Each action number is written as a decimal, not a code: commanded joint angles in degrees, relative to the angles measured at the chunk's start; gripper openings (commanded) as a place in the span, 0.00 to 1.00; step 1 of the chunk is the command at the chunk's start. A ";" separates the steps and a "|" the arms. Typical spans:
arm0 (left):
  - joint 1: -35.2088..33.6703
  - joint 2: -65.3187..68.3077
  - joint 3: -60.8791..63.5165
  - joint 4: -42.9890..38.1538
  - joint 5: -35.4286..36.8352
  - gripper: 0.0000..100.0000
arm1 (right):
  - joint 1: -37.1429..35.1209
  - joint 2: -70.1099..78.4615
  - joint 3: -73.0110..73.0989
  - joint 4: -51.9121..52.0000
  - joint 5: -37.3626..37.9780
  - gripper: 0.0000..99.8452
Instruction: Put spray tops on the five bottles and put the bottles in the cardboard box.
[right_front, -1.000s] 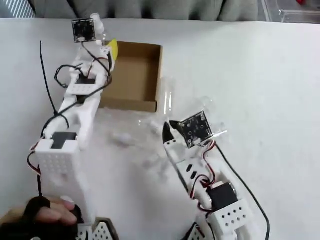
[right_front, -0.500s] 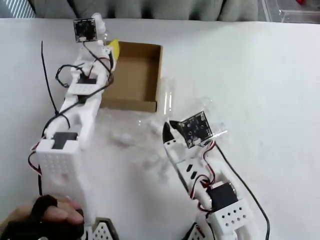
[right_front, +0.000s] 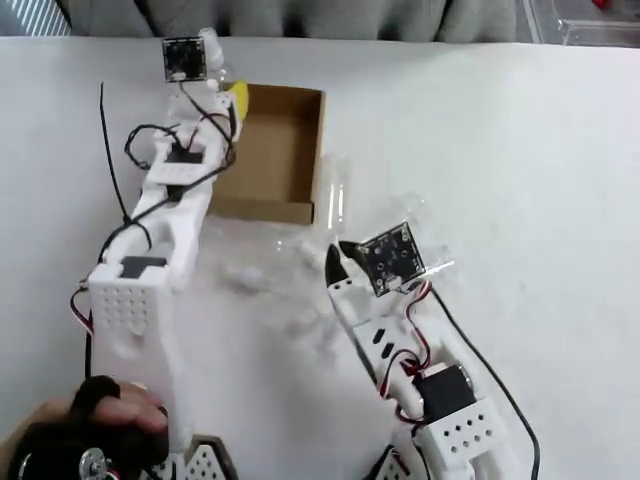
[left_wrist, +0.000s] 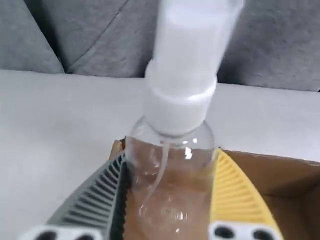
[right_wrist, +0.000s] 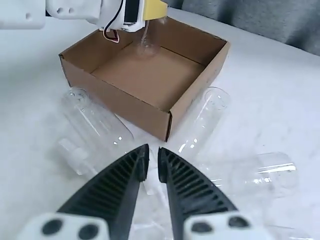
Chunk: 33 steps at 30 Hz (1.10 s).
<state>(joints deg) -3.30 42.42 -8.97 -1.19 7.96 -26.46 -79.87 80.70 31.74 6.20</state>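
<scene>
Directly below the left tool, inside the cardboard box walls, lower the pinched bottle straight down with its spray top up before letting go, holding the right tool, empty and nearly pressed together, above the loose bottles.
</scene>
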 joint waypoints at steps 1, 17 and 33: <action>0.22 -0.75 -4.57 -0.44 -0.35 0.04 | 0.22 -0.75 -0.44 -0.40 0.79 0.01; -1.27 -0.66 -5.01 -0.18 -6.15 0.04 | 0.13 -0.84 -0.44 -0.40 0.79 0.01; -1.27 -0.22 -4.66 -0.18 -5.80 0.10 | 0.13 -0.84 -0.44 -0.40 0.79 0.01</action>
<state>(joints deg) -3.91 43.30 -9.67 -1.19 2.33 -26.55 -79.87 80.70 31.74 6.20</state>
